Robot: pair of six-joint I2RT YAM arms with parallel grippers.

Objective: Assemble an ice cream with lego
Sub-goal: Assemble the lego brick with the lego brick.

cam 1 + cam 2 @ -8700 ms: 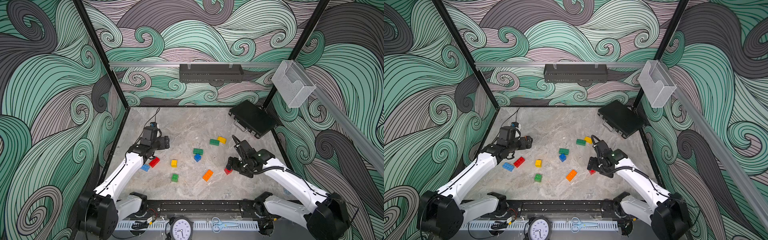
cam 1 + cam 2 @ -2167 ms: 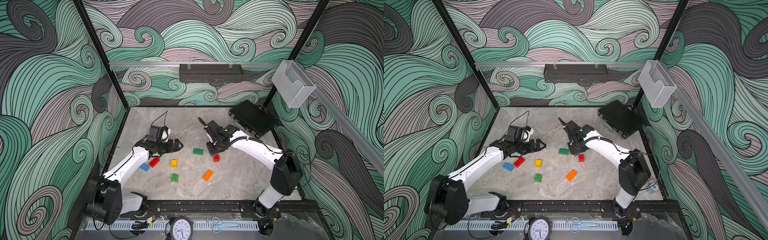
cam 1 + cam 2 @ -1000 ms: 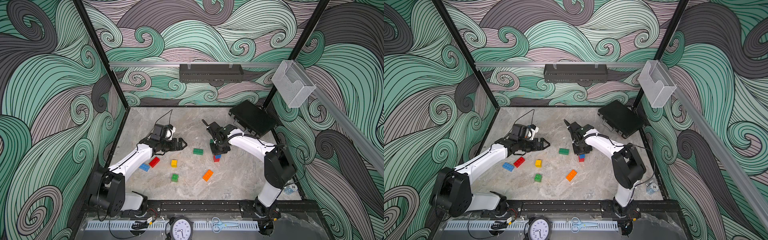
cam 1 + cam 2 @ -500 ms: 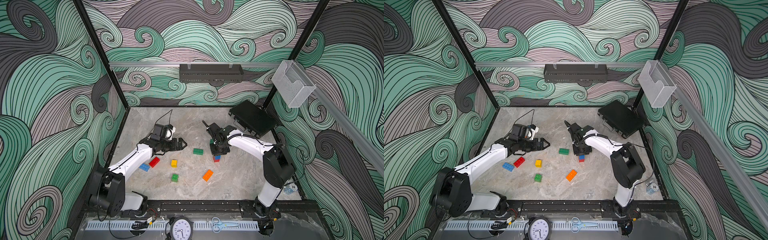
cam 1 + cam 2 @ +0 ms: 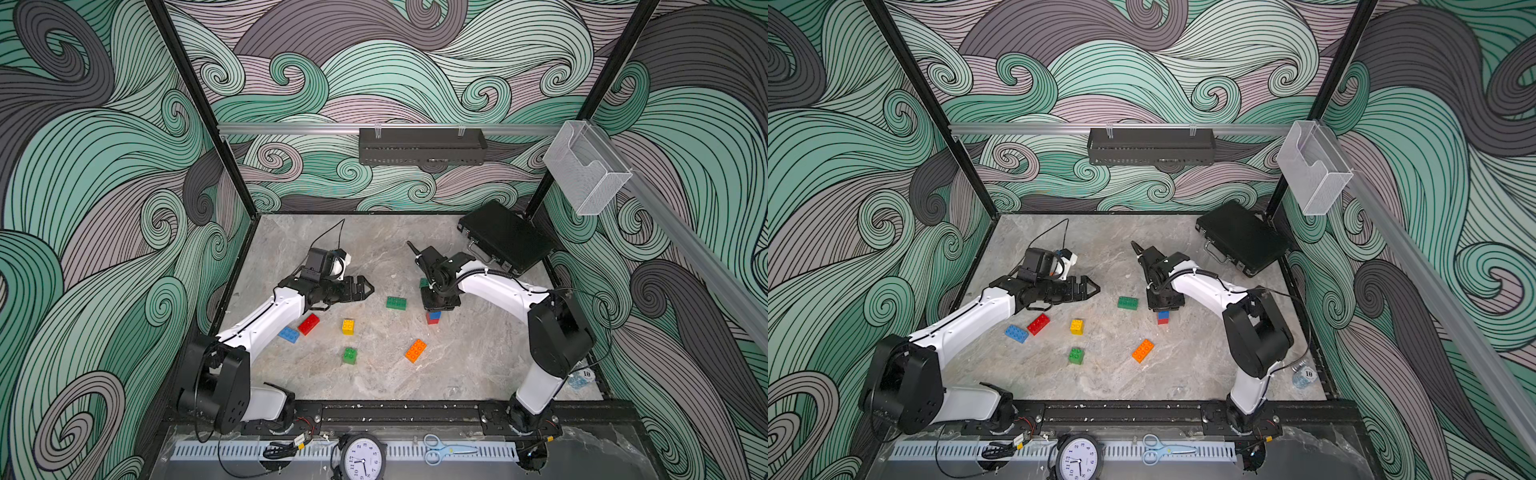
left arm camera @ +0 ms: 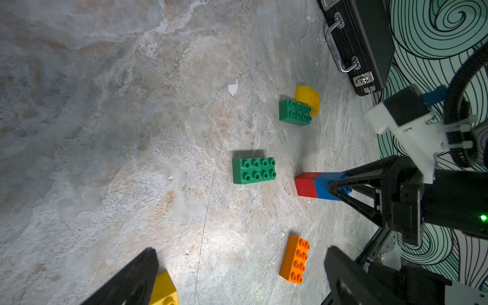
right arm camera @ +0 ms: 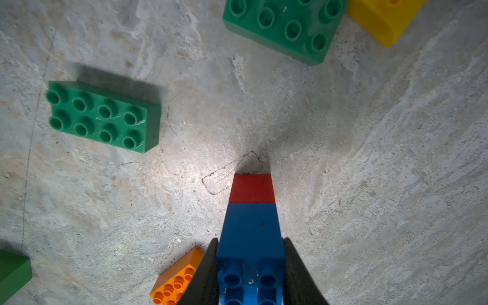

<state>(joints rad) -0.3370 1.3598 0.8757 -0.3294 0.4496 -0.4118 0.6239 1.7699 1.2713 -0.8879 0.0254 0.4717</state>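
The right pincer (image 7: 250, 241) is clenched on the blue brick (image 7: 250, 224), one finger on each side, studs up. That blue brick sits on a red brick (image 7: 252, 188), and the two-high stack stands on the grey marbled surface (image 7: 369, 158) directly under the pincer. Just beside the pincer lies the orange brick (image 7: 175, 277). A little farther out is the green oblong brick (image 7: 104, 116), flat between this pincer and the left pincer (image 6: 240, 249), which hovers above the surface with its jaws spread wide, released. Near the left pincer lies a yellow square brick (image 5: 348, 326). Farther back along its arm, a red oblong brick (image 5: 308, 324) and a blue oblong brick (image 5: 288, 333) lie just beside each other, and a small green brick (image 5: 350, 355) lies apart from them. On the far side of the right pincer, a second green brick (image 6: 295, 112) lies just beside a yellow round-topped brick (image 6: 307, 99), seemingly touching. Farthest off, a black case (image 5: 505, 241) lies in the corner.
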